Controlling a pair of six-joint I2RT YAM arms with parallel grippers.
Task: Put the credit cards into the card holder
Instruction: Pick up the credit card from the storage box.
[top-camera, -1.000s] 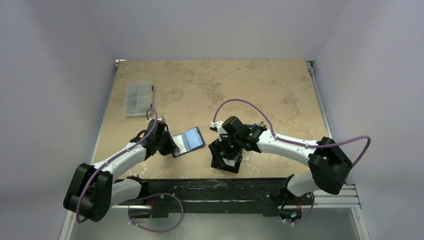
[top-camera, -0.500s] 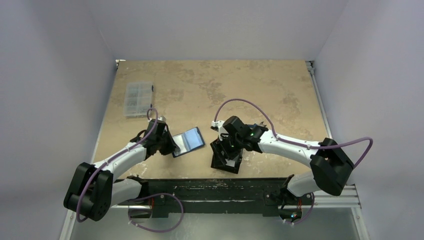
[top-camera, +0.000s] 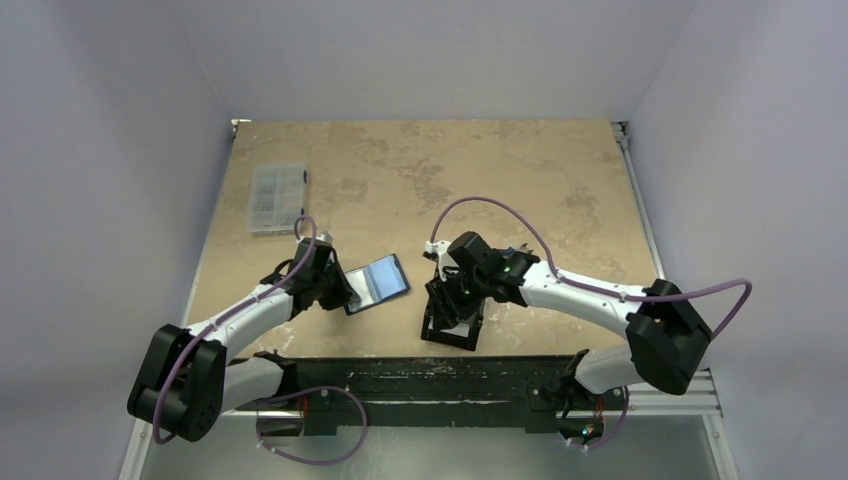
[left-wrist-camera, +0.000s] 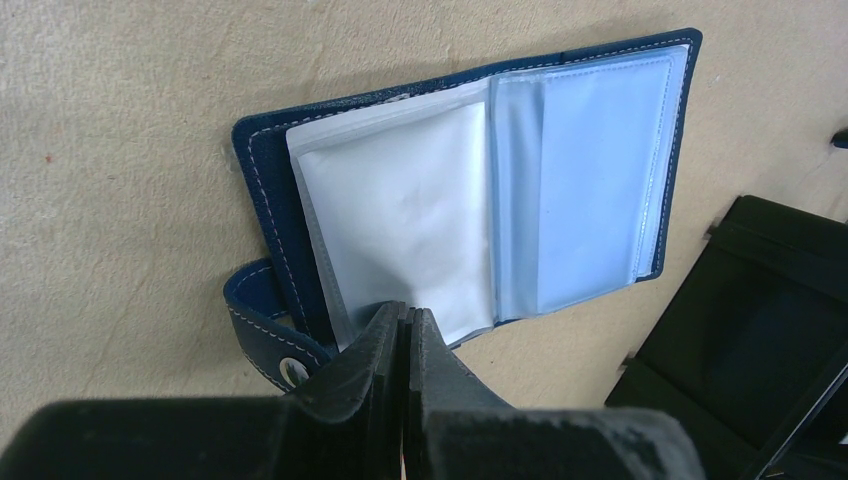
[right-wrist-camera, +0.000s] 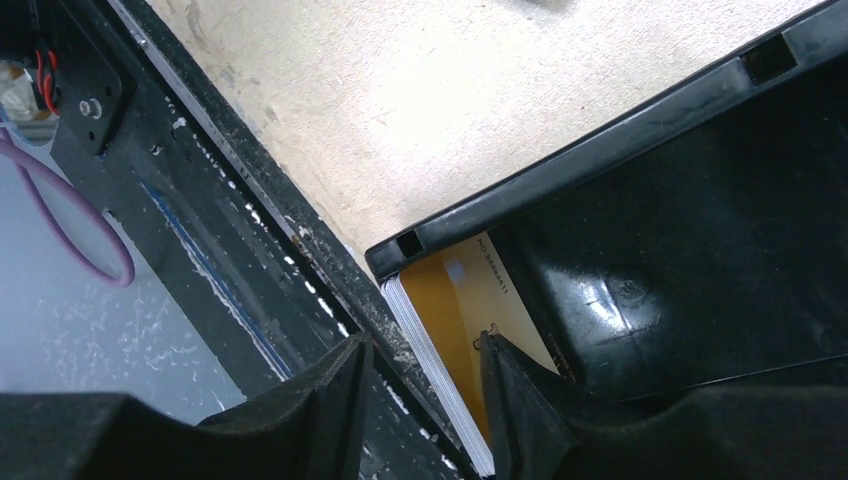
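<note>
Room: plain pale walls (top-camera: 110, 150) close in three sides; even light.
Surface: mottled beige table (top-camera: 470, 170), matt and flat, with a black rail (right-wrist-camera: 230, 240) along its near edge.
Card holder (left-wrist-camera: 590, 170): lies open on the table, left of centre, blue cover down, clear sleeves up; its snap tab (left-wrist-camera: 262, 330) sticks out beside the left arm.
Credit cards (right-wrist-camera: 465, 300): a stack in the corner of the black tray (right-wrist-camera: 700, 230), gold face up, edges squared.
Left gripper (left-wrist-camera: 405, 325): fingers pressed together at the near edge of the sleeves, apparently nipping a page or the cover; too thin to tell which.
Right gripper (right-wrist-camera: 420, 375): fingers spread, one either side of the stack's edge, touching nothing that I can see.
Handling, holder: probably light and floppy, with slick sleeves, so likely to slide or fold shut unless pinned at the cover edge.
Handling, cards: judged stiff, thin and smooth; take one by its long edges, since the stack may fan.
Other: a clear compartment box (top-camera: 275, 197) sits far left, well apart.
</note>
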